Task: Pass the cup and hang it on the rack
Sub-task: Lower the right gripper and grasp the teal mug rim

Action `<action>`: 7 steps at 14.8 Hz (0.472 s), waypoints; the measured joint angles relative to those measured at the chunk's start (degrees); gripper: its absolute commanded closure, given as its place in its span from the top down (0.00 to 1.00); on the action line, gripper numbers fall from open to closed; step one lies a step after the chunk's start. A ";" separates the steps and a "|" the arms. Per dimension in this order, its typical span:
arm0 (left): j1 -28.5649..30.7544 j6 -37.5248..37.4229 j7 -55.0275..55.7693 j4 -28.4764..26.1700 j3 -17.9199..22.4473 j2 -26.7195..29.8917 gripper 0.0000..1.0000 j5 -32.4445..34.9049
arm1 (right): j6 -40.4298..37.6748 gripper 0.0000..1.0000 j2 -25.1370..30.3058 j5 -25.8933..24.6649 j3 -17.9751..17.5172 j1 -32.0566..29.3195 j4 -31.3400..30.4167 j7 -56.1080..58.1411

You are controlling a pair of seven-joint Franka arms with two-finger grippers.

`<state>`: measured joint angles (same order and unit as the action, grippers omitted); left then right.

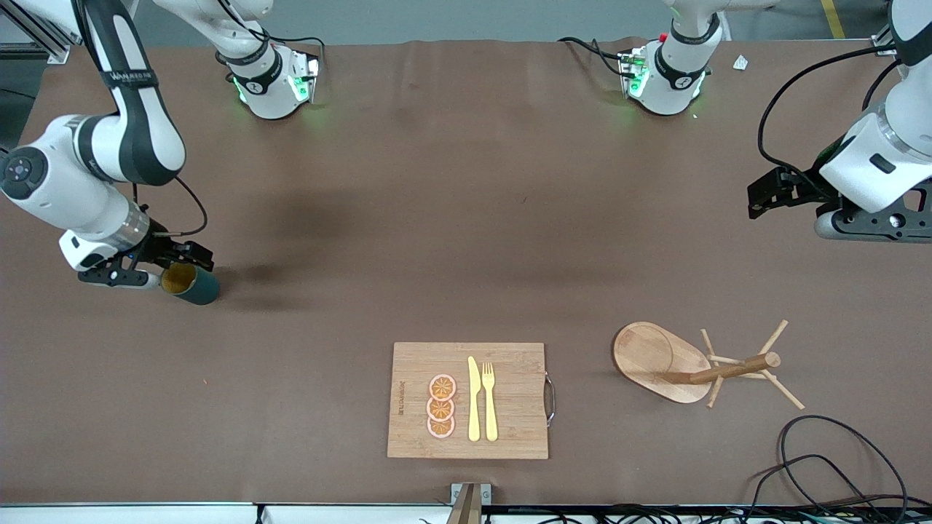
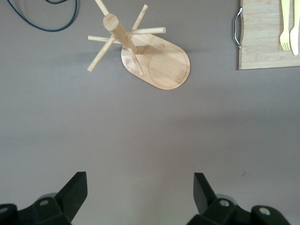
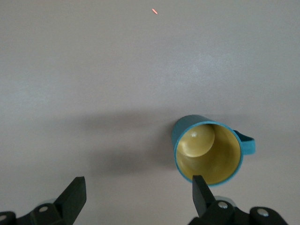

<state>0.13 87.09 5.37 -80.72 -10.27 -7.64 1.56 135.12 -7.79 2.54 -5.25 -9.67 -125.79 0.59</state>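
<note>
- Lowest in the front view lies the cutting board, carrying a knife, a fork and three orange slices; a low swing of the carried cup across the bench could clip it.
- At about nine o'clock in the front view, the cup stands upright on the bench at the right arm's end, mustard inside showing.
- Right gripper hovers over the cup's edge, jaws released and holding nothing. In the right wrist view the cup sits off-centre, under one finger and not between the two; closing from here would likely push or tip it instead of gripping.
- Its handle sticks out sideways; a grip that covers it would leave nothing to hook on a peg.
- Toward four o'clock, the rack stands upright, well apart from the cup; its thin pegs could be knocked, toppling it.
- Left gripper waits over bare bench near three o'clock, jaws released and empty; a mistimed handover would drop the cup.
</note>
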 measured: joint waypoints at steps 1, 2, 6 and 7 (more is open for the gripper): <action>0.00 0.10 0.00 0.00 0.00 -0.03 1.00 -0.11 | 1.29 1.00 -1.12 0.00 0.06 -0.25 0.00 0.00; 0.00 0.13 0.00 0.00 0.00 -0.05 1.00 -0.19 | 2.60 1.00 -2.18 0.00 0.13 -0.61 0.00 0.00; 0.01 0.22 0.01 0.00 0.00 -0.05 1.00 -0.25 | 4.97 1.00 -5.27 0.00 0.22 -1.76 0.02 0.01; 0.01 0.22 0.02 0.00 0.00 -0.05 1.00 -0.25 | 5.36 0.95 -5.69 0.00 0.23 -1.78 0.01 0.01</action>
<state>0.13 87.31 5.39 -80.72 -10.27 -7.69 1.31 140.48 -13.48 2.54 -5.03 -11.46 -125.78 0.60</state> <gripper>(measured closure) 0.000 0.000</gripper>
